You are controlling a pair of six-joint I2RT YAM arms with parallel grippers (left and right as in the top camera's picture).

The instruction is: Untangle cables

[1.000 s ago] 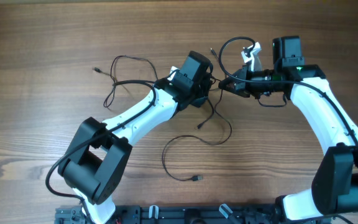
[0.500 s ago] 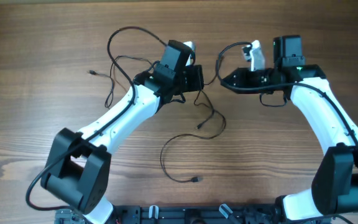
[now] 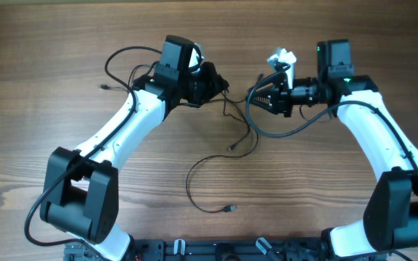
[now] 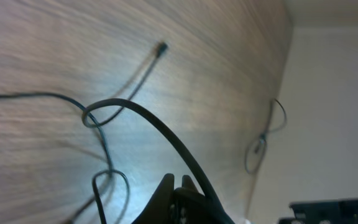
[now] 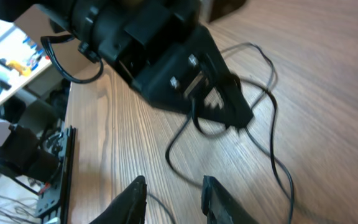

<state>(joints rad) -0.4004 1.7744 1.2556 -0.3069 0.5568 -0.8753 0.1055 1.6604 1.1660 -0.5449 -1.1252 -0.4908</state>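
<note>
The cables are thin black cords strewn over the wooden table. One loop (image 3: 122, 58) lies at the far left, ending in a plug (image 3: 104, 87). A strand (image 3: 247, 127) trails from my left gripper (image 3: 220, 85) down to a plug (image 3: 232, 147). Another cord (image 3: 192, 185) curls near the front. The left gripper (image 4: 176, 180) is shut on a cable, which hangs from its tip (image 5: 194, 115). Just right of it, my right gripper (image 3: 256, 98) is open, with a cable between its fingers (image 5: 135, 193).
A thick black cord (image 3: 271, 133) of the right arm sags in a loop below the right gripper. A similar thick cord (image 4: 160, 130) arcs beside the left forearm. A white clip (image 3: 281, 58) sits on the right wrist. Both arm bases stand at the front edge.
The right gripper opened and let go of the cable. The left arm swung left and toward the back, dragging the cables with it and stretching the tangle out.
</note>
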